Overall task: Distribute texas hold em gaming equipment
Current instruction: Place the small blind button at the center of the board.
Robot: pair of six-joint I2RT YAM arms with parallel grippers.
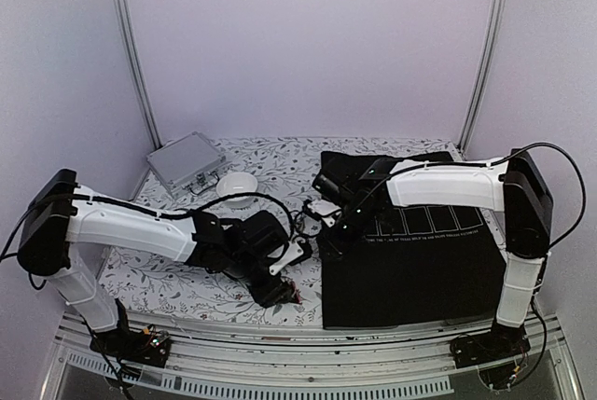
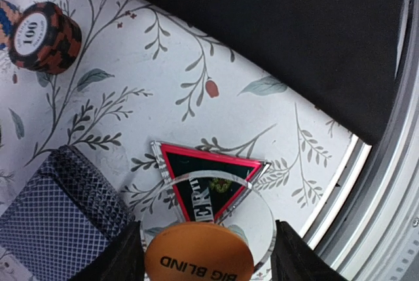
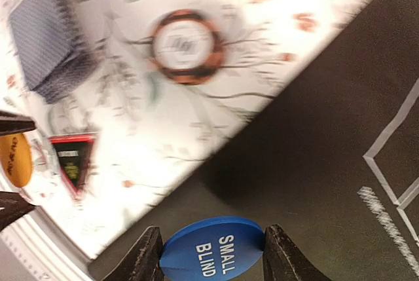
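My left gripper (image 2: pixel 208 259) is shut on an orange round button marked BIG BLIND (image 2: pixel 196 255), low over the floral cloth near the front edge. Just beyond it a red-and-black triangular plaque (image 2: pixel 209 176) lies flat. A red-brown stack of poker chips marked 100 (image 2: pixel 44 37) stands farther off, and a grey-blue deck of playing cards (image 2: pixel 52 222) lies beside my left finger. My right gripper (image 3: pixel 209 255) is shut on a blue button marked SMALL BLIND (image 3: pixel 213 251), held above the black mat (image 3: pixel 314 130) near its left edge. From above, both grippers (image 1: pixel 280 290) (image 1: pixel 330 229) hang close together.
A silver case (image 1: pixel 185 159) and a white bowl (image 1: pixel 237 186) sit at the back left on the floral cloth (image 1: pixel 177 283). The metal front rail (image 2: pixel 386 183) runs just beside the left gripper. White lines mark boxes on the mat (image 3: pixel 393 163).
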